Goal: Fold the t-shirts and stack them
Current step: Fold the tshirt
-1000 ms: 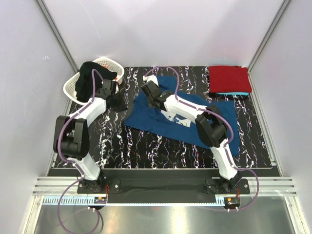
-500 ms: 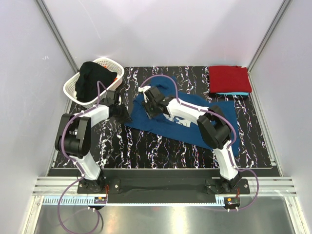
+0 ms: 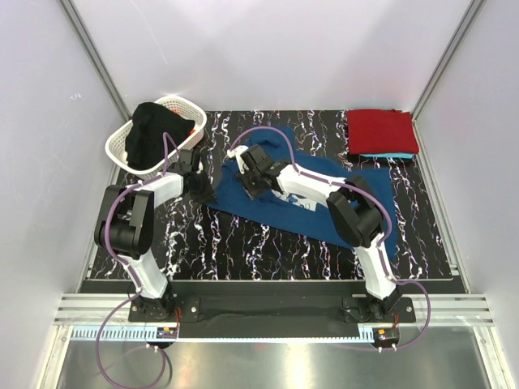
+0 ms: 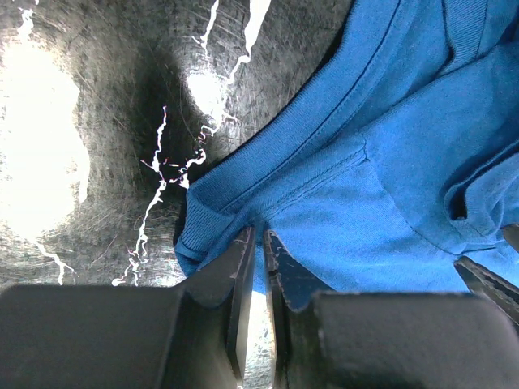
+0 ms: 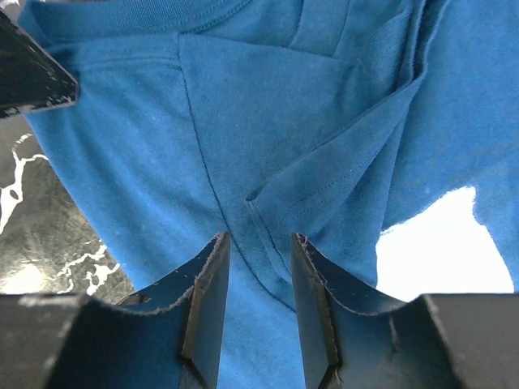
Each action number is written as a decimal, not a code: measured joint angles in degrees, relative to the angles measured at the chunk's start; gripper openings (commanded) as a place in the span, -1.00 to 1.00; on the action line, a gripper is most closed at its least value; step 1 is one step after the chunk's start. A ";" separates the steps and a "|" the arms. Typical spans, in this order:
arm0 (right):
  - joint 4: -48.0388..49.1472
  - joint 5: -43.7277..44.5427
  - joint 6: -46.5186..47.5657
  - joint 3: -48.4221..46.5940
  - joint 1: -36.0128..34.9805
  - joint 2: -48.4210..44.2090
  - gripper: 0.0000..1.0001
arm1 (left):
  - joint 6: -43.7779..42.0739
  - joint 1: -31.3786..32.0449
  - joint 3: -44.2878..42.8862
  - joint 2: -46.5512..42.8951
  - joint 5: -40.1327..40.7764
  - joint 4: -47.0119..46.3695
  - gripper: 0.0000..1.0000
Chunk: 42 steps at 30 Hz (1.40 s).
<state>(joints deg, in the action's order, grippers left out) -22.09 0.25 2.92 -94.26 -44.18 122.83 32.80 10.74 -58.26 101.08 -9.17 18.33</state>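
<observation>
Item one: navy blue t-shirt (image 3: 243, 203), lying open and rumpled across the middle of the black marbled table (image 3: 243, 243), small white chest print (image 3: 296, 203) facing up. Item two: red t-shirt (image 3: 381, 128), folded, at the far right corner, resting on a turquoise t-shirt (image 3: 393, 155) of which only a front strip shows. Item three: white lattice basket (image 3: 117, 146) at the far left corner, holding a black garment (image 3: 150, 134) draped over its rim. Left gripper (image 3: 203, 190) (image 4: 258, 235): at the navy shirt's left edge, fingers (image 4: 239, 275) drawn almost together, nipping the hemmed border of the cloth in the slim gap. Right gripper (image 3: 247, 185) (image 5: 258, 239): low over the shirt's left part, just beside the left gripper, fingers (image 5: 207, 292) spread, a raised fold of cloth running in between their tips.
</observation>
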 measured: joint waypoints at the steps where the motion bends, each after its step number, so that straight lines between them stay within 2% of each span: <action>1: -0.02 -0.02 0.24 0.00 0.00 0.20 -0.15 | 0.00 0.00 0.00 0.00 0.02 0.00 -0.69; 5: -0.04 -0.33 0.83 -0.20 -0.07 1.73 -0.15 | 0.00 0.02 0.00 0.00 0.20 0.00 -0.69; 7: -0.07 0.17 1.22 -0.46 -0.17 2.64 -0.23 | 0.00 0.02 0.00 0.00 0.31 0.00 -0.69; 8: -0.07 0.55 1.36 -0.68 -0.24 2.99 -0.30 | 0.00 0.04 0.00 0.00 0.37 0.00 -0.68; 9: -0.09 1.11 1.44 -0.92 -0.35 3.34 -0.54 | -0.04 0.07 0.00 0.00 0.44 0.00 -0.69; 12: -0.07 4.13 1.57 -1.53 -0.68 3.69 -0.91 | -0.22 0.07 0.00 0.00 0.50 0.00 -0.69; 15: 0.66 8.20 1.01 -1.81 -0.83 3.67 -1.00 | -0.24 0.07 0.00 0.00 0.68 0.00 -0.68; 28: 5.97 20.00 -3.23 3.26 1.22 0.09 -1.00 | -0.44 0.13 0.00 -0.07 1.11 0.02 -0.68; 42: 7.48 25.55 -9.11 8.81 5.86 -3.13 -1.00 | -0.83 0.13 0.00 -0.11 1.92 0.02 -0.67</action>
<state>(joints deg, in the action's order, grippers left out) -14.61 25.80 -6.20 -85.45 -38.33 119.70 31.97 10.87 -58.26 100.97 -7.25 18.35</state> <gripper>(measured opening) 0.014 0.162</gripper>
